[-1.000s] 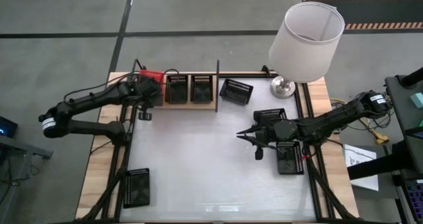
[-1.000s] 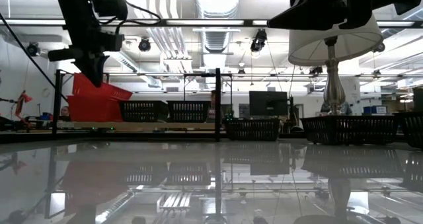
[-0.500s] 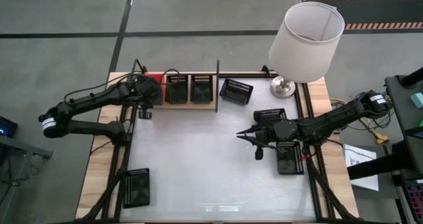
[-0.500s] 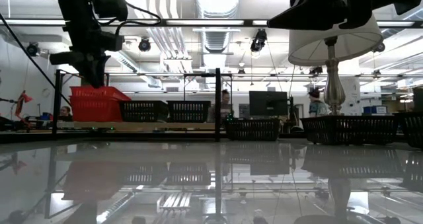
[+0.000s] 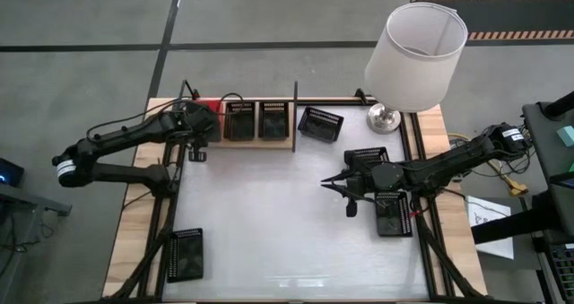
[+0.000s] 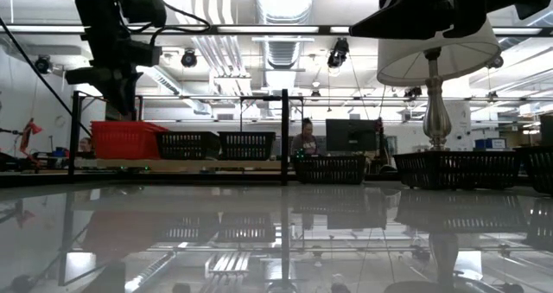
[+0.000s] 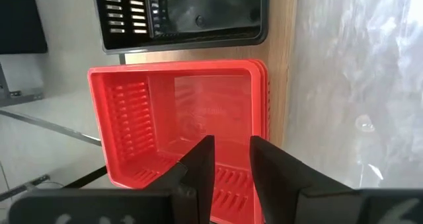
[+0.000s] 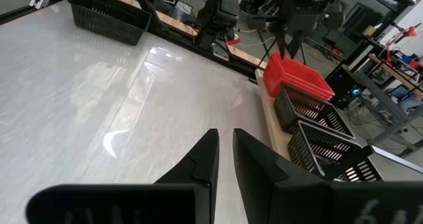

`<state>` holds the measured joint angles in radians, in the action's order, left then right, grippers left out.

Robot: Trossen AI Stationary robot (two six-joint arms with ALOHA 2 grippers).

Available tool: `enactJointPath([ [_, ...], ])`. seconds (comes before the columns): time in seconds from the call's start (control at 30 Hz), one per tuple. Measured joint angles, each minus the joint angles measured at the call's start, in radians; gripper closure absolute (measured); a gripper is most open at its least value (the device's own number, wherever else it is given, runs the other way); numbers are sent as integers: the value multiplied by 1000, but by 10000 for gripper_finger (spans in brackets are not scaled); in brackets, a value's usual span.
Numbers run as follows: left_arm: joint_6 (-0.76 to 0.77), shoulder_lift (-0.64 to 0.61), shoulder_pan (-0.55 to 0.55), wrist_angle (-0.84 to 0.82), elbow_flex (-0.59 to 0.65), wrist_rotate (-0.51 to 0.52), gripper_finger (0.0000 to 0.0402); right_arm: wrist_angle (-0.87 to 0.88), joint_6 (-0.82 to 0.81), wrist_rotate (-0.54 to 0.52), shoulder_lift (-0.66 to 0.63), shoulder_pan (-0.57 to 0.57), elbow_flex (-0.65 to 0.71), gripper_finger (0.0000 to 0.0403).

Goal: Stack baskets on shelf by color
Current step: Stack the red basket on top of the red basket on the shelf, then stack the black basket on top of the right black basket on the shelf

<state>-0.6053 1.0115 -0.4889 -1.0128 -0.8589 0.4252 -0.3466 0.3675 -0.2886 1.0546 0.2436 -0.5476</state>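
The red baskets [image 7: 178, 131] sit nested at the left end of the wooden shelf [image 5: 269, 144], level in the low view [image 6: 125, 140]. My left gripper [image 6: 119, 103] hangs just above them, slightly open, fingertips over one rim [image 7: 231, 145], touching nothing. Two black baskets [image 5: 239, 120] [image 5: 273, 120] stand beside the red ones on the shelf. Another black basket [image 5: 320, 123] rests on the table right of the shelf's divider [image 5: 295, 107]. My right gripper [image 5: 327, 186] hovers over the table's right half, fingers a narrow gap apart [image 8: 226, 135], holding nothing.
A white-shaded lamp [image 5: 415, 53] stands at the far right corner. Two black baskets [image 5: 368, 156] [image 5: 393, 212] lie under the right arm, and one more [image 5: 186, 253] sits at the near left corner. The glossy white middle of the table [image 5: 269, 214] is bare.
A second ago a red basket hung tilted from my left gripper over the shelf's left end. It then levelled out and sank onto the red ones below, where it now rests. My left gripper has stayed almost in place above it.
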Motion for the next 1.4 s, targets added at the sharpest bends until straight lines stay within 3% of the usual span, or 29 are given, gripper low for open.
enactJointPath([
  [0.3,19,1,30,-22,-35,0,322,0,0,0,0,0,0,364],
  [0.47,232,3,123,30,-118,-9,322,0,1,0,0,0,0,364],
  [0.6,421,2,258,167,-172,-76,322,0,11,0,0,0,0,364],
  [0.8,490,2,538,527,-148,-98,322,5,10,0,0,-2,0,364],
  [1.03,432,29,786,935,-8,57,322,7,-10,0,0,-16,0,364],
  [1.27,199,128,863,1609,245,82,322,7,-79,0,33,-63,0,364],
  [1.4,146,166,863,1805,329,84,322,24,-163,0,82,-78,0,364],
])
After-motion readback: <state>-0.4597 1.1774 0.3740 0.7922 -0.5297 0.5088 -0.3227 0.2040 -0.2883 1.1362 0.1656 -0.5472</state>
